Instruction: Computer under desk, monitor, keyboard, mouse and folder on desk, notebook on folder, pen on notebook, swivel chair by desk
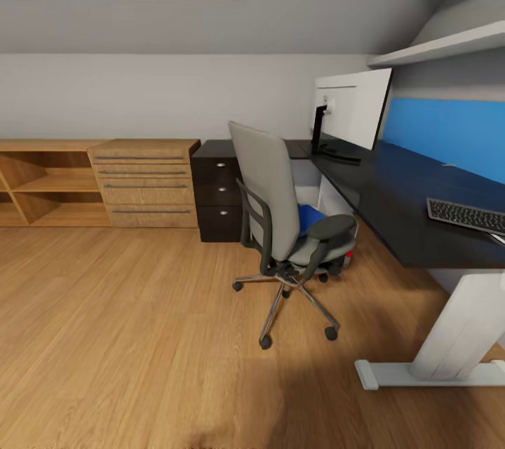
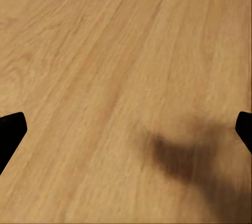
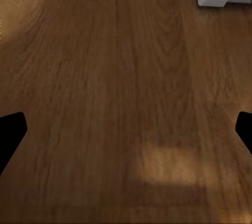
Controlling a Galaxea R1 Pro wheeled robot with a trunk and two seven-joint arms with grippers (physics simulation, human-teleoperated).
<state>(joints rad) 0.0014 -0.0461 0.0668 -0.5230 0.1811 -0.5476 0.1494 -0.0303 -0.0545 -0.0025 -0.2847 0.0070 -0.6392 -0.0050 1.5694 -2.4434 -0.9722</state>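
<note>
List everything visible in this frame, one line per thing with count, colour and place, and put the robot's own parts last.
Swivel chair: one, grey with black armrests and chrome base, on the floor beside the desk.
Folder: one, bright blue, on the chair seat.
Desk: one, glossy black top, white legs, right side of the room.
Drawer unit: one, dark, under the desk's far end.
Monitor: one, white back, black stand, on the desk.
Keyboard: one, dark, on the desk's near right part.
Wooden dresser: one, light wood, against the back wall.
Wall panel: one, blue, behind the desk.
Floor: light wood.
Left gripper: black fingertips apart, over floor.
Right gripper: black fingertips apart, over floor.
</note>
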